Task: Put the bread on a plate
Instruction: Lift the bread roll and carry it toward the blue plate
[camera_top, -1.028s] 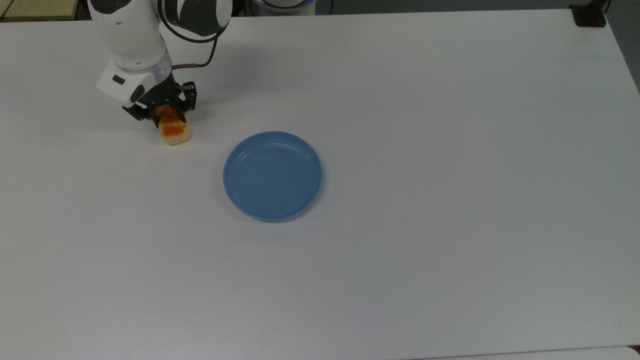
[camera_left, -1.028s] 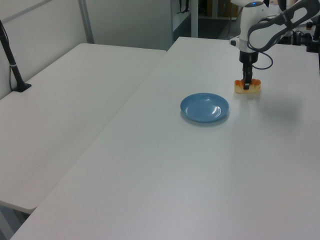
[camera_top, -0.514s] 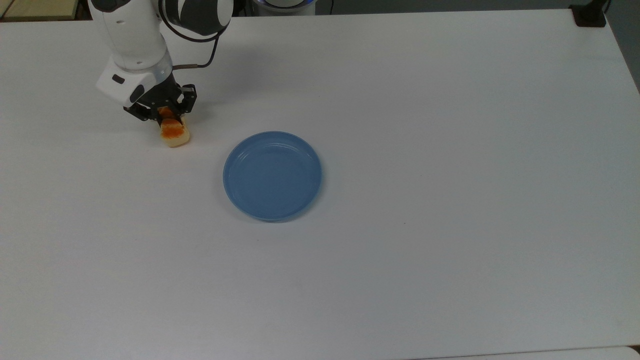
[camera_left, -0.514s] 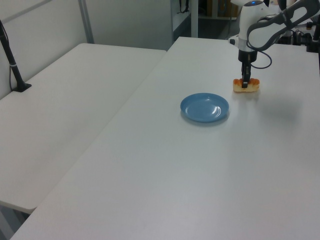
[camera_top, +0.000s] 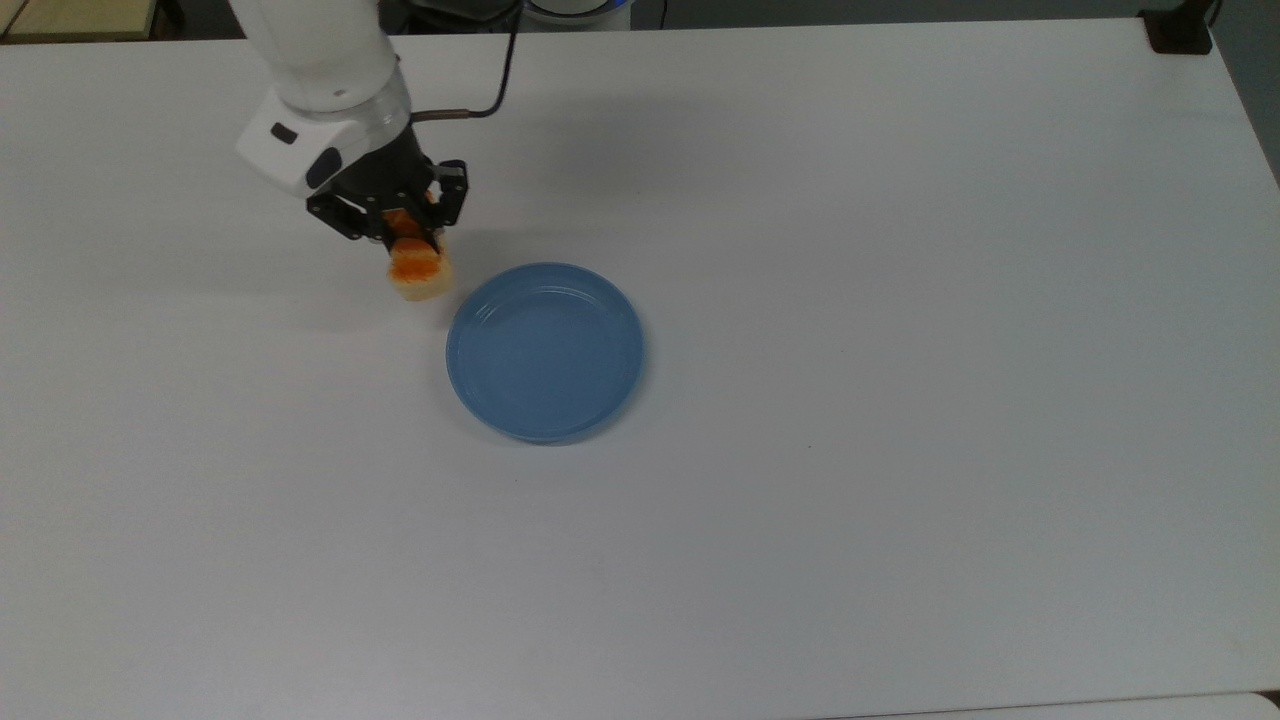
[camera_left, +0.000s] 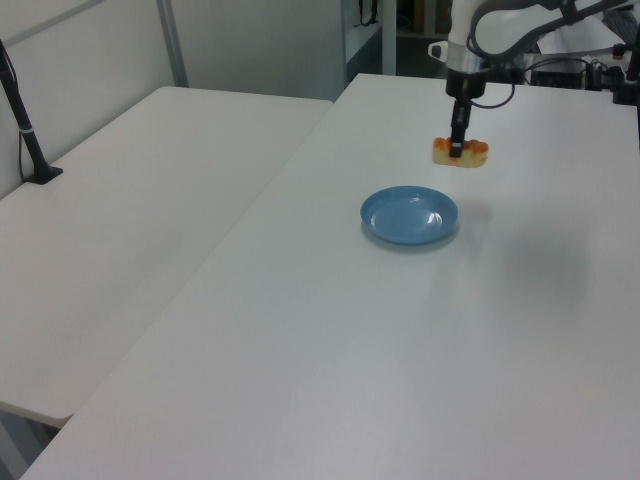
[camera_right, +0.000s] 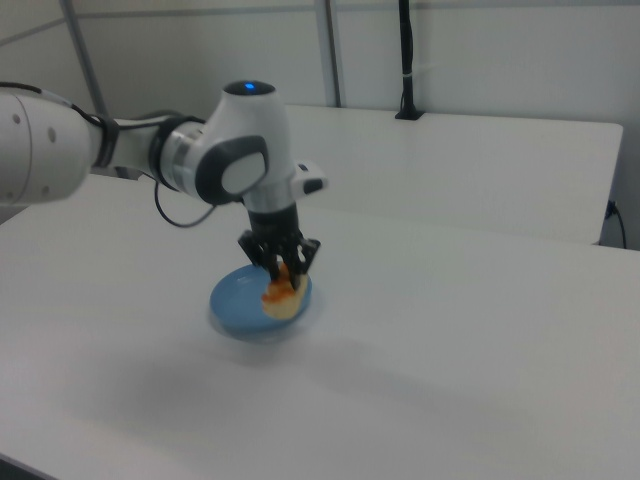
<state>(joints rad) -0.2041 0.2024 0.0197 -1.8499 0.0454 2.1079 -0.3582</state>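
Plainly, we hold the bread (camera_top: 418, 273) in our gripper (camera_top: 395, 222), the two black fingers clamped on its upper part so that the loaf hangs beneath them. In the left view the bread (camera_left: 459, 153) is lifted clear of the table (camera_left: 420, 340), with its shadow lying apart from it on the white surface.

We see a small oblong loaf with a glossy orange-brown top and pale cream sides. In the top view only its near end sticks out from under the fingers, orange above and cream below. In the left view it hangs roughly level, its long side towards the camera, with the fingers gripping it at about the middle. In the right view the bread (camera_right: 282, 296) shows as an orange and cream lump just under the gripper (camera_right: 281, 262).

In the top view the loaf is just beside the plate (camera_top: 545, 351), off the plate's upper-left rim, and towards the table's upper-left corner. The plate itself is round, shallow and blue, with a raised rim and nothing lying in it. It sits flat on the table (camera_top: 900, 400), nearer the top view's left edge than its right. In the right view the loaf appears in front of the plate (camera_right: 232, 296).

We count one bread, one plate, one gripper and one arm (camera_right: 170, 160), white with dark joints.
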